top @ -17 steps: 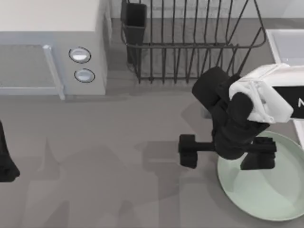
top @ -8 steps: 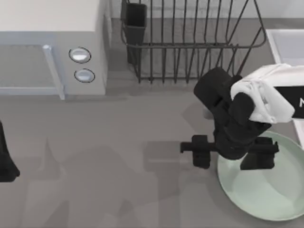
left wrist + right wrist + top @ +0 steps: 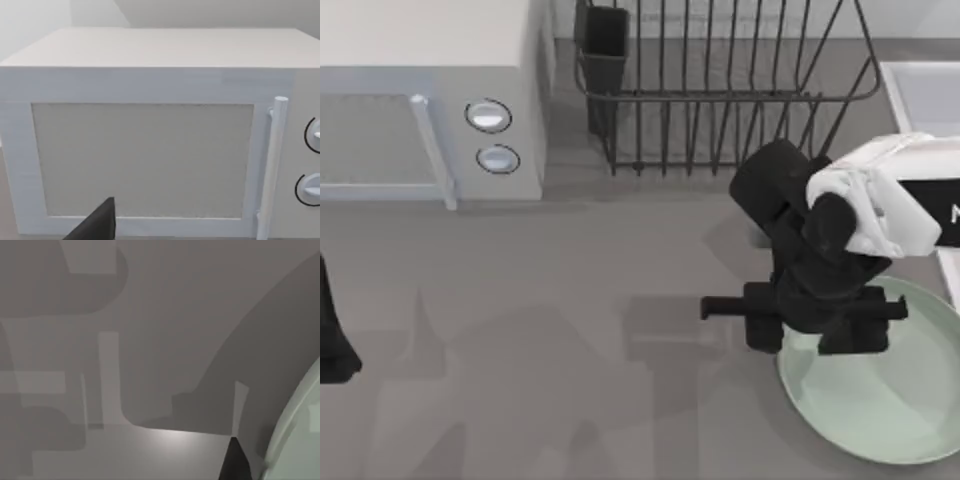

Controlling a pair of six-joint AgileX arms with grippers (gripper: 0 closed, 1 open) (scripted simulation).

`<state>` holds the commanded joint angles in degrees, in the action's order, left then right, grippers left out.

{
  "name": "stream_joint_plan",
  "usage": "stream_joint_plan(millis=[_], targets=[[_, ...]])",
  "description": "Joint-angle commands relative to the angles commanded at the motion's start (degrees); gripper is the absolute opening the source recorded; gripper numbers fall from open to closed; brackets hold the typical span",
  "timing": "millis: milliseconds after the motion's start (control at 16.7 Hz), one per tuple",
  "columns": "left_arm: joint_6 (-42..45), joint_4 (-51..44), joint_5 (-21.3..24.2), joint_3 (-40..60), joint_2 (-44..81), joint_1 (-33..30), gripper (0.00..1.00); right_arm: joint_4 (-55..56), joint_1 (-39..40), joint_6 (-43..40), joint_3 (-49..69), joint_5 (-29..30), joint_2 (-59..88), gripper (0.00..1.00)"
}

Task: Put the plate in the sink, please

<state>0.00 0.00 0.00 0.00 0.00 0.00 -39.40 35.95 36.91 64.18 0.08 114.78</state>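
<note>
Top view, right claw (image 3: 815, 330) over plate's (image 3: 880, 400) left rim, fingers' spread cannot be told, left arm parked at left edge

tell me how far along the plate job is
Nothing is finished: the plate lies on the table, outside the sink. In hand: the right claw straddles the plate's left rim. Left: gripping, lifting, carrying it to the sink. The left arm sits parked at the table's left edge.

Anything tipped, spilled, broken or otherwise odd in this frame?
Nothing stands out. The plate lies flat on the table, whole, with the right gripper over its left rim; the dish rack and microwave stand square.
</note>
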Motion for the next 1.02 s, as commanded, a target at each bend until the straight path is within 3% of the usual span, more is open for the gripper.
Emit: stream_joint_plan(millis=[540, 720, 1020], targets=[[0.0, 0.0, 0.0, 0.0, 0.0, 0.0, 1.00, -2.2, -1.0, -0.5, 2.8, 1.2, -5.4, 0.00], [0.0, 0.0, 0.0, 0.0, 0.0, 0.0, 1.00, -9.7, -0.8, -0.3, 10.3, 1.2, -4.8, 0.00], [0.0, 0.0, 0.0, 0.0, 0.0, 0.0, 1.00, -31.2, -0.8, -0.3, 31.4, 1.2, -4.5, 0.00]])
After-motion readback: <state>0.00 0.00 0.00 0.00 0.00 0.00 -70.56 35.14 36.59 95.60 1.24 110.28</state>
